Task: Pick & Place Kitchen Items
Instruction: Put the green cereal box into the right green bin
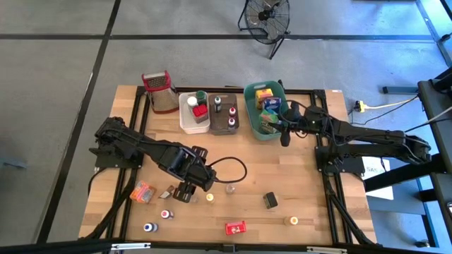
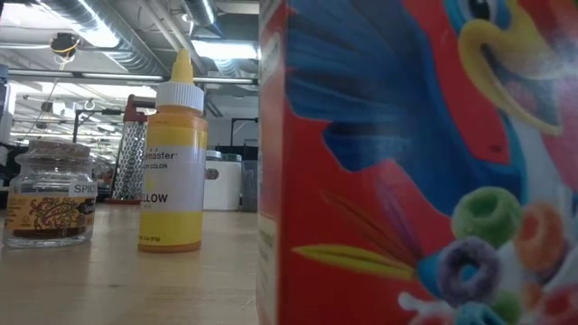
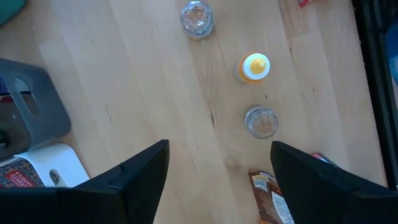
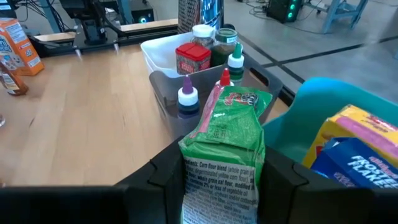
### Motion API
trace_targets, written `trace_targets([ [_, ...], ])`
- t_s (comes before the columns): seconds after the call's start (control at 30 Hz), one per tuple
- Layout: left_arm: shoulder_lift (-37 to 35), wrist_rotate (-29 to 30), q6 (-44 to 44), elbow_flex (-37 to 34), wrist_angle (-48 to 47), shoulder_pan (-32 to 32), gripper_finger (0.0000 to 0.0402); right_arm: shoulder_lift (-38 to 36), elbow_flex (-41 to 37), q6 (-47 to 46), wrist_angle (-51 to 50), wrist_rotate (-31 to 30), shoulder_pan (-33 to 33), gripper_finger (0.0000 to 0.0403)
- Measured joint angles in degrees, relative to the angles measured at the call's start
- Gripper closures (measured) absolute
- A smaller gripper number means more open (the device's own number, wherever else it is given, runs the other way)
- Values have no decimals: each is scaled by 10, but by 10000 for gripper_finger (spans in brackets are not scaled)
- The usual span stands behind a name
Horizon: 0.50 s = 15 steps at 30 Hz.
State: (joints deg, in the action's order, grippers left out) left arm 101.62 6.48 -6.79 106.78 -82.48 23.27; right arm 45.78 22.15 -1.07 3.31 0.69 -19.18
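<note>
My right gripper (image 1: 284, 132) stands at the teal bin's (image 1: 251, 113) near right corner, shut on a green packet (image 4: 227, 134). The bin holds small boxes, a yellow one (image 4: 364, 127) among them. My left gripper (image 1: 186, 188) hangs open above the table, pointing down. Below it stand a small jar (image 3: 261, 122), a yellow-capped bottle (image 3: 254, 67) and a second jar (image 3: 196, 17). A brown packet (image 3: 271, 200) lies by one finger. Nothing is between its fingers. My right gripper pinches the green packet between its two fingers, which press its two side edges (image 4: 186, 171). The fingers come nearly level from the table's right side. The packet sticks out forward past the fingertips, lifted clear, by the teal bin's rim (image 4: 292, 102).
A white bin (image 1: 189, 116) and a grey bin (image 1: 224, 113) with bottles and cans stand left of the teal one, with a steel grater (image 1: 159, 92) beyond them. An orange box (image 1: 143, 192), black box (image 1: 270, 200), red box (image 1: 235, 228) and small bottles dot the near half.
</note>
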Motion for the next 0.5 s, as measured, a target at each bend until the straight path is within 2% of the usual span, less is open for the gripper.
trace_targets([
  [0.23, 0, 0, 0, 0, 0, 0, 126, 0, 0, 0, -18, -1, 0, 256],
  [0.5, 0, 0, 0, 0, 0, 0, 128, -1, 1, -2, -40, -37, 0, 256],
])
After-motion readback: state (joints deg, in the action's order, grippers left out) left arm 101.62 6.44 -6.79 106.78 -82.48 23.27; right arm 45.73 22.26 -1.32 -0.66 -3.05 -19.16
